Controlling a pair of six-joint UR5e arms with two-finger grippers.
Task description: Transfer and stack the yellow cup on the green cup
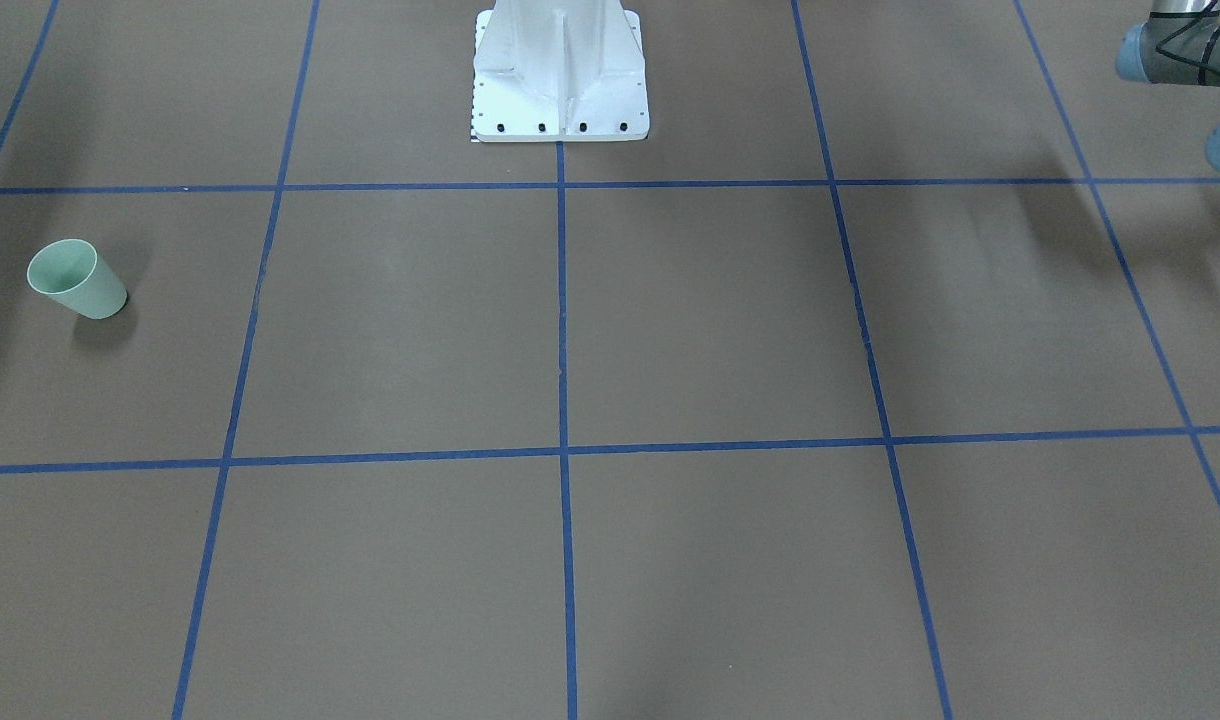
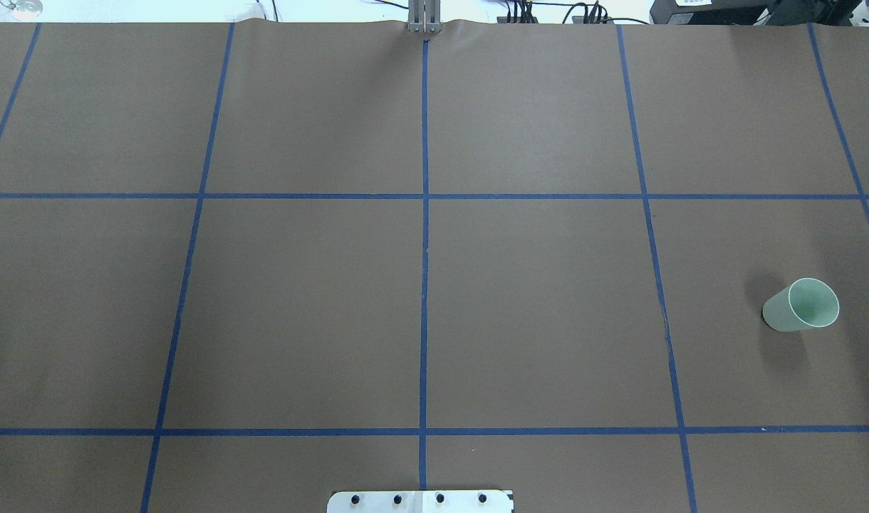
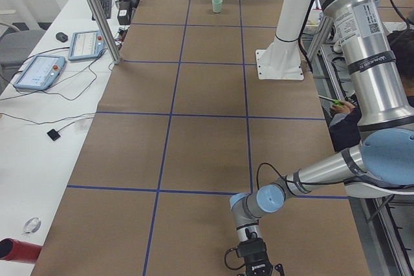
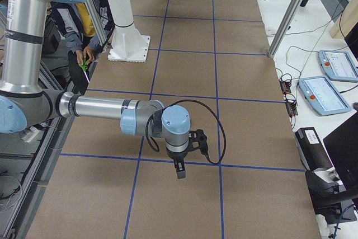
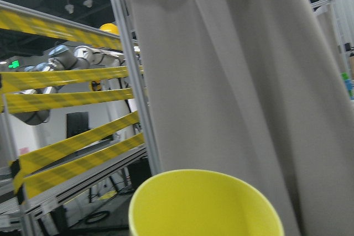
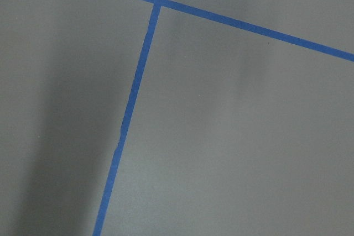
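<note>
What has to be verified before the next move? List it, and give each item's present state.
1. Target upright: ok, the green cup stands mouth up.
2. Target empty: ok, nothing shows inside the green cup in the overhead view.
3. Cup to move in sight: ok, the rim of the yellow cup fills the bottom of the left wrist view.
4. Grip on the yellow cup: cannot tell, the left gripper shows only in a side view and no fingers show at the cup.
5. Other arm's hand: cannot tell whether the right gripper is open or shut.
6. Stack done: not ok, the green cup stands alone.
</note>
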